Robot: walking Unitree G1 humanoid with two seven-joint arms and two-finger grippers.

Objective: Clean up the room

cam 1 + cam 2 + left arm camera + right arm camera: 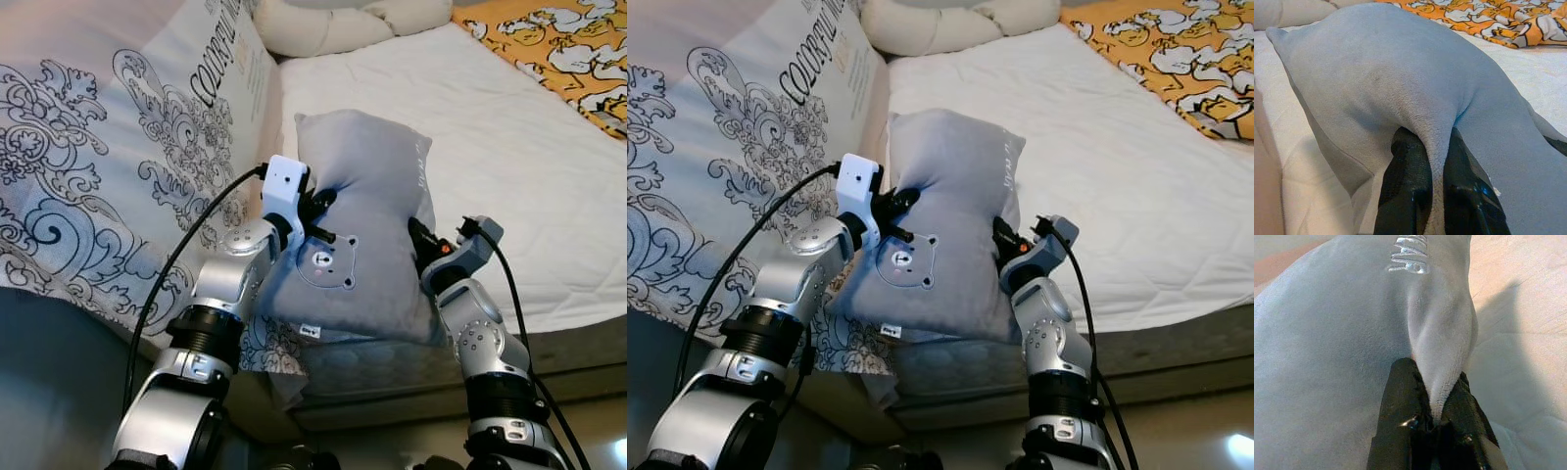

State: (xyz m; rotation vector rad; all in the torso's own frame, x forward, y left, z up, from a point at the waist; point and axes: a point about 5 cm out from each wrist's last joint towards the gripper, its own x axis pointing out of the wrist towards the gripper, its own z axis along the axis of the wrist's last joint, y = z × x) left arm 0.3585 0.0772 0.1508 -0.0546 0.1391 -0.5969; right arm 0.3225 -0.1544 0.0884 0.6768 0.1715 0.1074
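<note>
A grey pillow (362, 225) with a small bear face and pale lettering is held up over the near edge of the bed. My left gripper (321, 208) pinches its left edge, and in the left wrist view a fold of the grey pillow (1400, 88) sits clamped between the black fingers (1405, 186). My right gripper (419, 240) grips the pillow's right edge; in the right wrist view the grey pillow (1352, 333) is squeezed between the fingers (1400, 411). The pillow's far part leans over the white mattress (490, 147).
A patterned white and dark blue duvet (118, 166) is spread smooth along the bed's left side. A cream pillow (333, 24) lies at the head, and an orange cartoon blanket (563, 49) at the far right. The bed's near edge and base (549, 352) are just ahead of my arms.
</note>
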